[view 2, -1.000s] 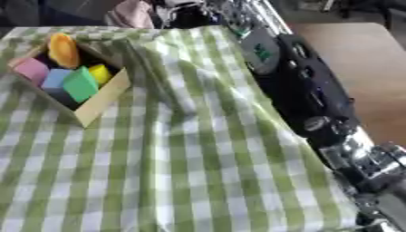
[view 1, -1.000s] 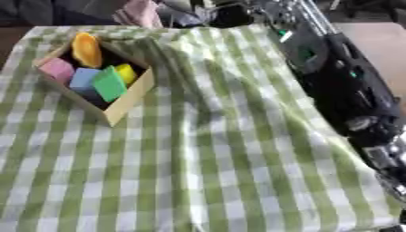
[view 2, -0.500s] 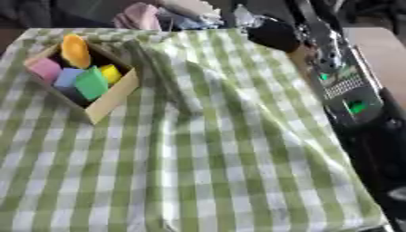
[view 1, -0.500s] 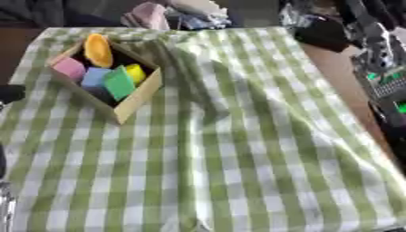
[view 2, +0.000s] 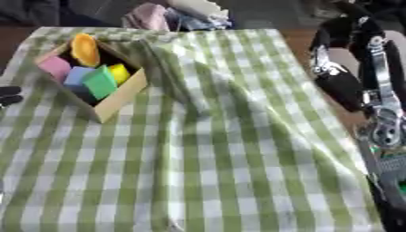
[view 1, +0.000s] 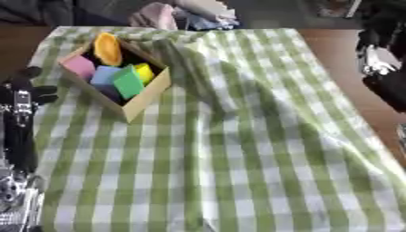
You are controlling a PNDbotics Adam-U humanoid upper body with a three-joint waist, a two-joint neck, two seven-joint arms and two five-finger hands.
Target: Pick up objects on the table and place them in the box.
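A shallow cardboard box [view 1: 147, 95] sits on the cloth at the far left. Inside it lie an orange oval piece [view 1: 107, 48], a pink block [view 1: 79, 67], a blue block [view 1: 103, 75], a green block [view 1: 127, 83] and a small yellow piece [view 1: 143, 72]. My left hand [view 1: 24, 93] stands at the left edge beside the box, apart from it, fingers pointing right and relaxed, holding nothing. My right arm [view 2: 349, 72], black and silver, hangs past the table's right side, off the cloth. I see no loose object on the cloth.
A green and white checked cloth [view 1: 238, 149] covers the table, with raised folds running from the box toward the middle. Bare brown tabletop [view 1: 337, 59] shows at the right. A pile of fabric [view 1: 186, 11] lies beyond the far edge.
The whole picture has shifted, so the camera moved. My right arm has drawn back from over the cloth's right part to beyond the edge. My left hand has come into view at the left.
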